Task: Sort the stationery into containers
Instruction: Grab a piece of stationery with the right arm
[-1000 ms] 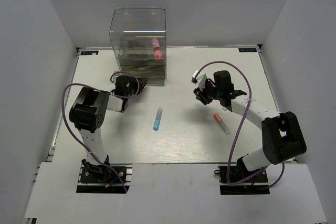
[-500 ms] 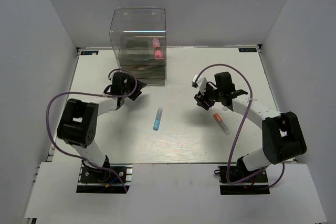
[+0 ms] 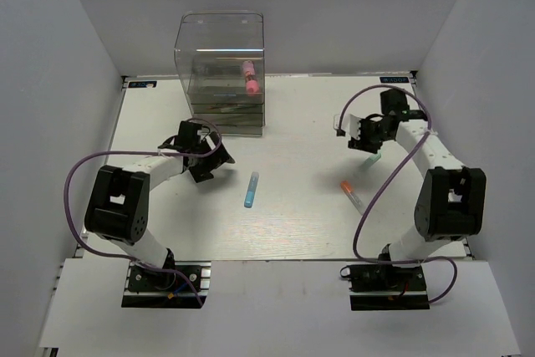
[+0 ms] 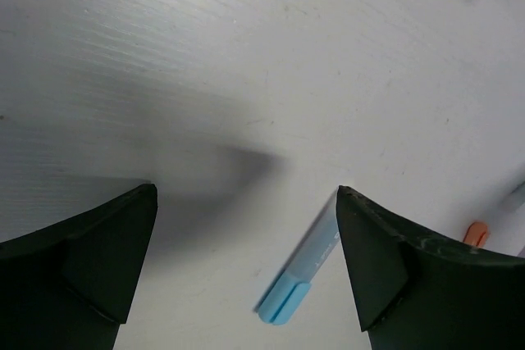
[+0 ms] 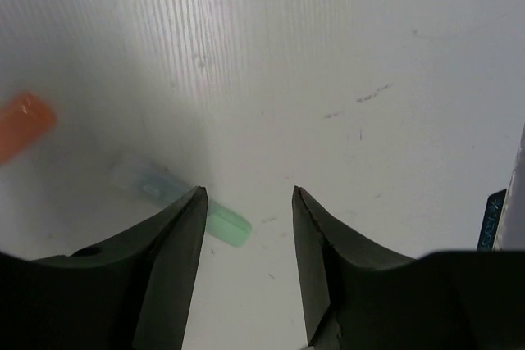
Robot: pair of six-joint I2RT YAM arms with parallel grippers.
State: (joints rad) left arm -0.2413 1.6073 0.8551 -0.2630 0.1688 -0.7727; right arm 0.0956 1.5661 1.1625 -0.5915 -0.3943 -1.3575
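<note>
Claws empty, left claw spread wide, right claw parted — teal marker beside

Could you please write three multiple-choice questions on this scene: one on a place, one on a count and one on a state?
1. Where is the pink tube?
A) inside the clear box
B) on top of it
C) held up in the air

2. How many markers lie on the table outside the box?
A) one
B) three
C) five

3. How does the left gripper stand?
A) shut on a marker
B) shut on nothing
C) open, holding nothing

Answers:
1 A: the tube shows through the box's clear wall.
2 B: the light-blue marker, the orange-capped marker and the teal marker lie there.
3 C: in the left wrist view its fingers stand wide apart with nothing gripped between them.
</note>
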